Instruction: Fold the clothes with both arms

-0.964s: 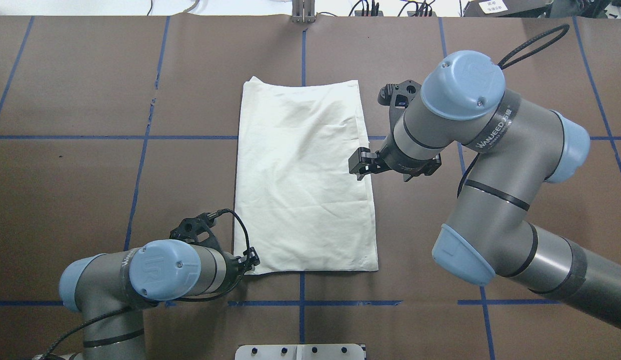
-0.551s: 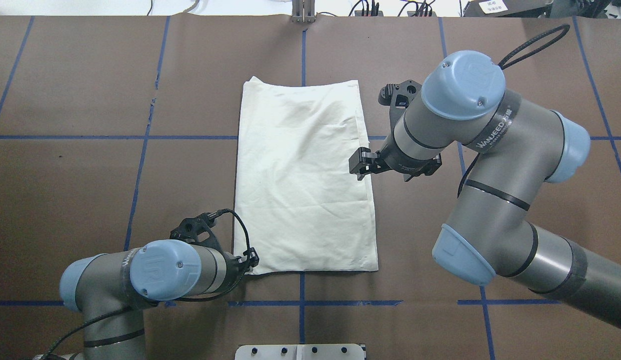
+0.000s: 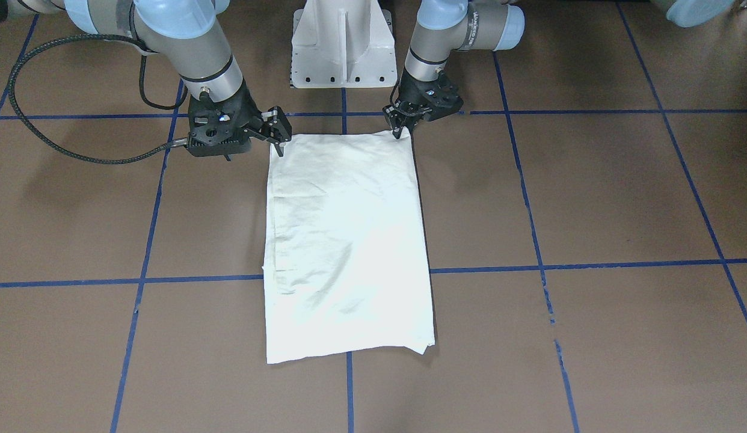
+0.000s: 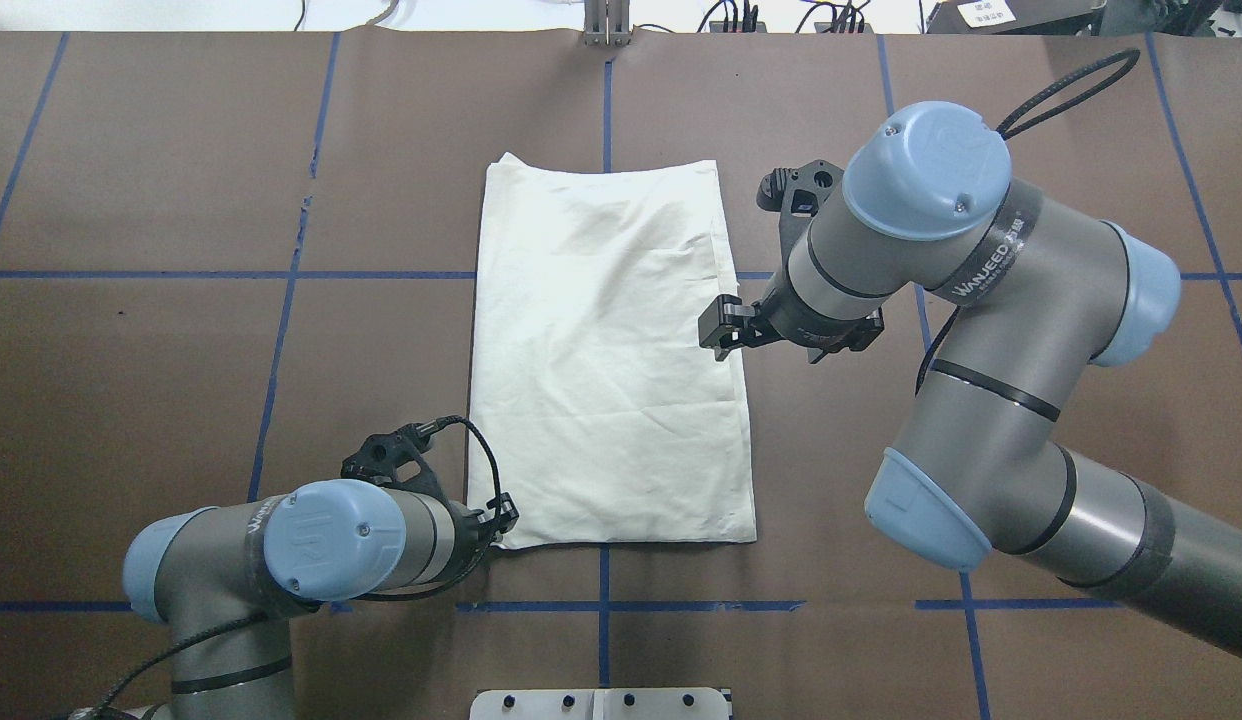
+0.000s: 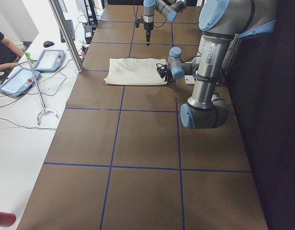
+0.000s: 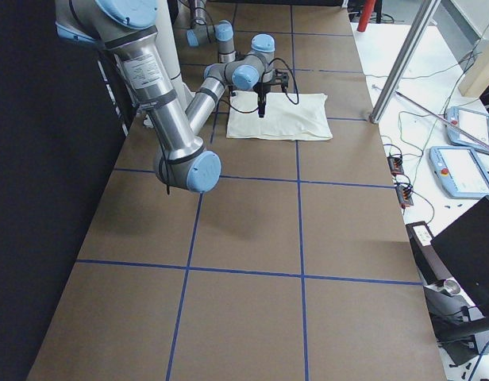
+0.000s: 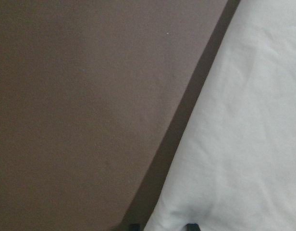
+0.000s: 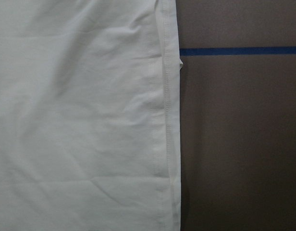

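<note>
The cream-white shirt lies flat on the brown table as a folded rectangle, plain side up, and no print shows. It also shows in the front view. My left gripper is down at the shirt's near-left corner and closing on it. In the left wrist view the cloth corner sits between two dark fingertips at the bottom edge. My right gripper is open and empty and hovers above the shirt's right edge, about halfway along it. The right wrist view shows that hem from above, with no fingers in view.
The white pedestal base stands at the robot's edge of the table. Blue tape lines grid the brown cover. Beyond the far edge, a side table holds teach pendants and cables, beside a metal post.
The left arm has shifted very slightly at the shirt's near-left corner. The right arm and the shirt have not moved.
</note>
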Available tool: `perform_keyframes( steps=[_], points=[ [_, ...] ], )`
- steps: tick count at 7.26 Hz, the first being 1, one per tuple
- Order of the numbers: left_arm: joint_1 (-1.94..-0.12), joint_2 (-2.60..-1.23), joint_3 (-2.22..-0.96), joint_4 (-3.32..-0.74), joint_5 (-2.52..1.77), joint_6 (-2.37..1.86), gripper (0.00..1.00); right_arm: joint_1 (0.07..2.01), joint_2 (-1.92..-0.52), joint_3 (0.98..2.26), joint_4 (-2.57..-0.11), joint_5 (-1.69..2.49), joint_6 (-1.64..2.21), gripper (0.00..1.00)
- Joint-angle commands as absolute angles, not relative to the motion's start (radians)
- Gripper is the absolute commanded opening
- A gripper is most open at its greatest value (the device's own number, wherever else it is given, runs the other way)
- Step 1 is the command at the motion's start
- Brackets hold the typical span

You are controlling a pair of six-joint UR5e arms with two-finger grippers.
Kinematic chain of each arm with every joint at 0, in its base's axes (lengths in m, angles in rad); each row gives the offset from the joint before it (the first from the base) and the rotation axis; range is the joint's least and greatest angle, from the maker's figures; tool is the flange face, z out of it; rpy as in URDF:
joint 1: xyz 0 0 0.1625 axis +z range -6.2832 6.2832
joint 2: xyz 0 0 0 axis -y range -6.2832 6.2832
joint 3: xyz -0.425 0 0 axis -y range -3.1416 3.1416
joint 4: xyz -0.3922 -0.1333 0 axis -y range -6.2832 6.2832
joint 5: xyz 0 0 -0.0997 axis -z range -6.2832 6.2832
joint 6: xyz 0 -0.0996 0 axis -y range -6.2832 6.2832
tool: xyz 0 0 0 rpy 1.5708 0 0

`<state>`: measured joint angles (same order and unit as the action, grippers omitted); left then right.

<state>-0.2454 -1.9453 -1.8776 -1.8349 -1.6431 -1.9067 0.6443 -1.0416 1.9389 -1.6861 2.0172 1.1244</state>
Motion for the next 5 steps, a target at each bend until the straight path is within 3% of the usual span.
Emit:
perform_keyframes(
  steps=[1, 2, 5],
  points=[
    [-0.245, -1.947, -1.875, -1.836, -1.64, -1.907, 0.1, 0.644, -1.042, 1.939, -1.687, 2.017, 1.124, 1.0],
    [-0.245, -1.947, -1.875, -1.835, -1.64, -1.907, 0.0, 0.644, -1.042, 1.939, -1.687, 2.017, 1.126, 1.0],
    [-0.245, -1.947, -1.916, -1.83, -1.647, -1.893, 0.0, 0.631, -1.042, 1.945, -1.684, 2.017, 1.199, 1.0]
  ],
)
